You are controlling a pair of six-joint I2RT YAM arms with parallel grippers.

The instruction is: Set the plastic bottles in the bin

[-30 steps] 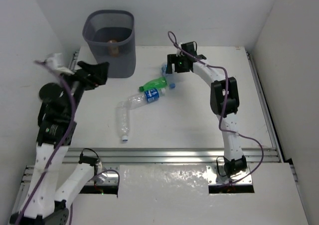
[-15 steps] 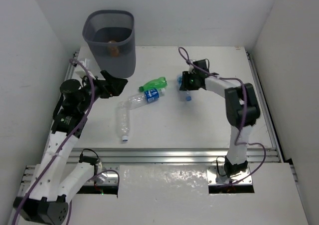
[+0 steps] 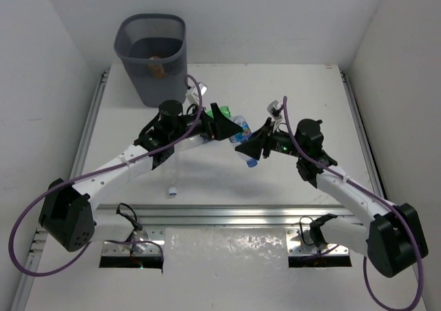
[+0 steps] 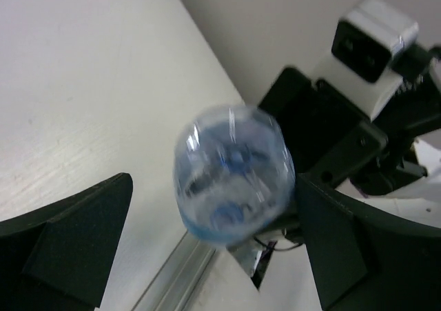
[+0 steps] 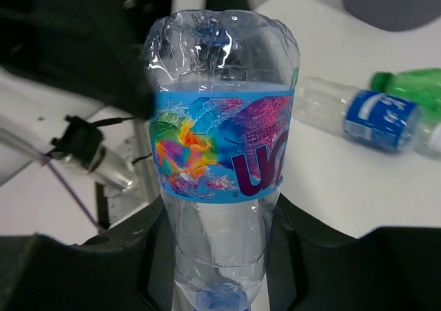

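Top external: mid-table, the right gripper clamps a labelled bottle. The left gripper, spread wide, flanks its blurred base. The bin stands well apart.

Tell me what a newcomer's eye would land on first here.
In the middle, one clear bottle with a rainbow label hangs between both sets of jaws: those of the right arm grip it near the cap, those of the left arm stand open either side of its base. A green bottle and a blue-labelled bottle lie on the table beyond, and the grey mesh bin stands at the far left corner.
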